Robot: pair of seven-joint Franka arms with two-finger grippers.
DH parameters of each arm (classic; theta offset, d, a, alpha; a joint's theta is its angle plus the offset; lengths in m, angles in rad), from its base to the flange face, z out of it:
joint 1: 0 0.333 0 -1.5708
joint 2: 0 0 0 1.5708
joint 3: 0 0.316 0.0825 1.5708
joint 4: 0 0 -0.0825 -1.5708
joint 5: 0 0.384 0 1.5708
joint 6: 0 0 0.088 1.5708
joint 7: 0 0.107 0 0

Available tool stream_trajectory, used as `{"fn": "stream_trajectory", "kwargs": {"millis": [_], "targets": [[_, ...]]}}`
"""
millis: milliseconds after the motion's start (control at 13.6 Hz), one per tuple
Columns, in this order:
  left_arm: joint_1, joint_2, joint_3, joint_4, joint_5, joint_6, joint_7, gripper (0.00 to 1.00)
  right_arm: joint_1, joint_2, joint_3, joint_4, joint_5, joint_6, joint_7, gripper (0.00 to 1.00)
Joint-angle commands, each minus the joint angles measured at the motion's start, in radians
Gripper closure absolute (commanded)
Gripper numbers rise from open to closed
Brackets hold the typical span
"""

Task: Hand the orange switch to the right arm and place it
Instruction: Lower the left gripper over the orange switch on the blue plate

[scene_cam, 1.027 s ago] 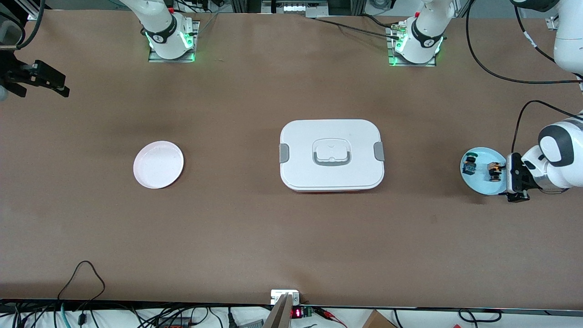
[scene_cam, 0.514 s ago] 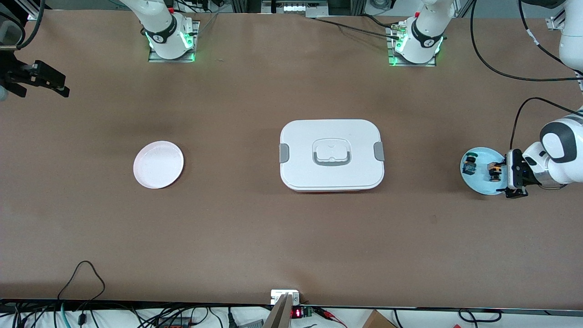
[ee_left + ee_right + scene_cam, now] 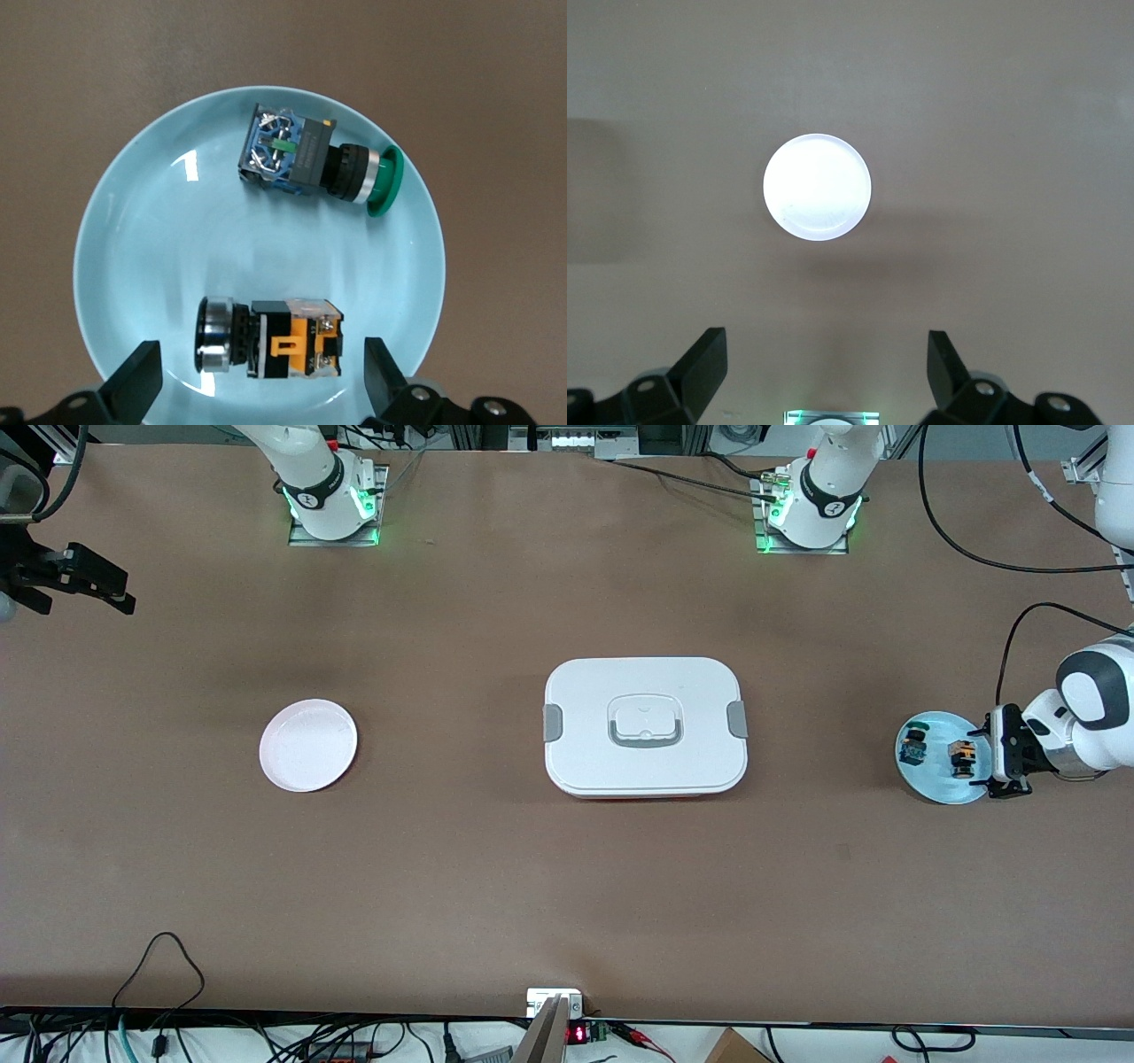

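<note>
The left wrist view shows the orange switch (image 3: 270, 341) lying on its side in the pale blue dish (image 3: 124, 239), apart from a blue-and-green switch (image 3: 319, 162); from the front both are specks. The left claw (image 3: 257, 390) hovers over the dish, fingers spread wide, empty. The right claw (image 3: 824, 372), wide and empty, waits high over the counter (image 3: 496, 868), looking down at a white plate (image 3: 817, 187). No lettering is legible.

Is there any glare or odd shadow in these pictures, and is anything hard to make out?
Left wrist view: a small white glint on the pale blue round plate; the orange-and-black switch is crisp. Right wrist view: the white round plate is washed out, with soft shadows on the brown table. Front view: the switches look tiny, and green lights glow at both arm bases.
</note>
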Motion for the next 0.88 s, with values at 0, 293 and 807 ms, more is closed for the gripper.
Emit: {"fn": "stream_trajectory", "kwargs": {"millis": [0,293,807], "targets": [[0.017,-0.037,-0.014,-0.051,-0.025,0.020,0.035,0.00,-0.004,0.006,-0.001,0.019,0.013,-0.006,0.005,0.00],[0.017,-0.037,-0.016,-0.094,-0.025,0.098,0.035,0.00,-0.004,0.006,-0.001,0.019,0.013,-0.006,0.005,0.00],[0.026,-0.027,-0.028,-0.100,-0.028,0.146,0.098,0.28,-0.004,0.009,-0.001,0.018,0.013,-0.006,0.004,0.00]]}}
